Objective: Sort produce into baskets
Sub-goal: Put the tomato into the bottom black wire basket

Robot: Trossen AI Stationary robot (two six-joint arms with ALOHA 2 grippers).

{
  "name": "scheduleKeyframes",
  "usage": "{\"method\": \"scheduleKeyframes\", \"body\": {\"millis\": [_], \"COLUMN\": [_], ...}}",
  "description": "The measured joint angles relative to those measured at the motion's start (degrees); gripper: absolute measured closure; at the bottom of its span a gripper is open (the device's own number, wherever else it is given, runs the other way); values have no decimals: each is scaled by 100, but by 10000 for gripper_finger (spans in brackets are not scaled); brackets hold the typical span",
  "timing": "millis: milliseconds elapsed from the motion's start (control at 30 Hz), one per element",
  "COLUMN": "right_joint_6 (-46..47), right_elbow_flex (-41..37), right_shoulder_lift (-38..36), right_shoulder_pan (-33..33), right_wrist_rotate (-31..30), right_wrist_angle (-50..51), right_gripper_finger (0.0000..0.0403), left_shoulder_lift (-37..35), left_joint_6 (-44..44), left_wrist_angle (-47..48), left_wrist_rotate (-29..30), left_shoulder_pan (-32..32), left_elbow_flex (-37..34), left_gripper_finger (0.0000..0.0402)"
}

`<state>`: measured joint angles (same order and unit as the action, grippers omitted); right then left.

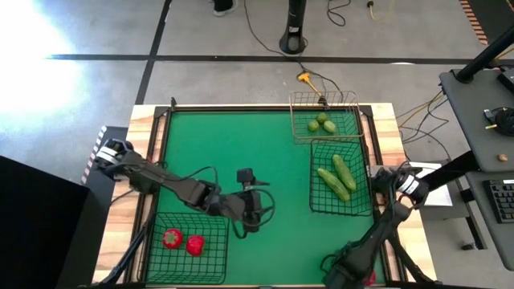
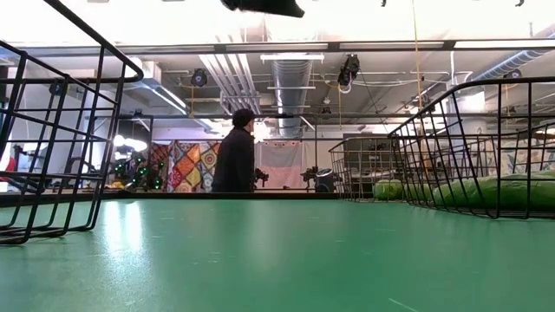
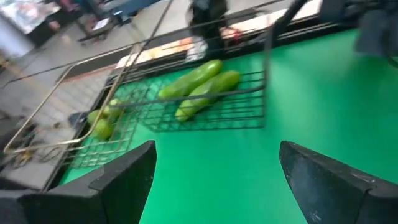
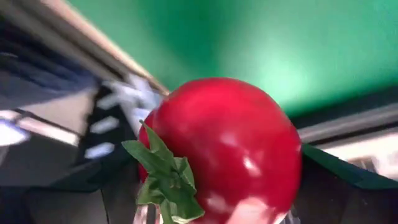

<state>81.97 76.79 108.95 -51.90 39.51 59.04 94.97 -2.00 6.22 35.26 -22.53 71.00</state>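
My left gripper (image 1: 249,210) is open and empty above the green mat, just beyond the far right corner of the near left black basket (image 1: 215,265); its fingers also show wide apart in the left wrist view (image 3: 217,177). That basket holds two red pieces (image 1: 173,238). My right gripper (image 1: 363,277) is at the table's near edge, right of centre, shut on a glossy red piece with a green stem (image 4: 230,149). The right black basket (image 1: 315,201) holds cucumber-like pieces (image 1: 337,177). The tan basket (image 1: 295,120) at the far right holds small light-green pieces (image 1: 321,123). My right gripper holds the red piece (image 4: 249,205), and the piece fills the middle of the right wrist view, with the dark fingers showing on both sides of it. Its green stem (image 4: 161,174) faces the camera.
The table has a wooden border (image 1: 144,128) around the mat. The low view shows one black basket at the left (image 2: 52,173) and one at the right (image 2: 468,147). A person (image 2: 236,160) stands in the room far behind the table. A desk with gear (image 1: 482,112) stands at the right.
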Motion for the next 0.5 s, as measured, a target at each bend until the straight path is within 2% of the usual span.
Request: {"method": "scheduleKeyframes", "body": {"millis": [200,367,500], "right_joint_6": [-937,-2622,-3967], "right_elbow_flex": [752,1079,1212], "right_shoulder_lift": [-354,-567,-582], "right_shoulder_pan": [506,1061,1725], "right_wrist_rotate": [-1820,-3223,-3700], "right_wrist_angle": [7,82,67], "right_gripper_finger": [90,93,91], "left_shoulder_lift": [-528,-1022,-1372], "left_joint_6": [216,785,1395], "left_wrist_angle": [572,1149,1851], "left_wrist_rotate": [-67,-72,-86], "left_shoulder_pan": [-470,-1030,-1421], "left_elbow_flex": [9,-9,-91], "left_gripper_finger": [80,80,80]}}
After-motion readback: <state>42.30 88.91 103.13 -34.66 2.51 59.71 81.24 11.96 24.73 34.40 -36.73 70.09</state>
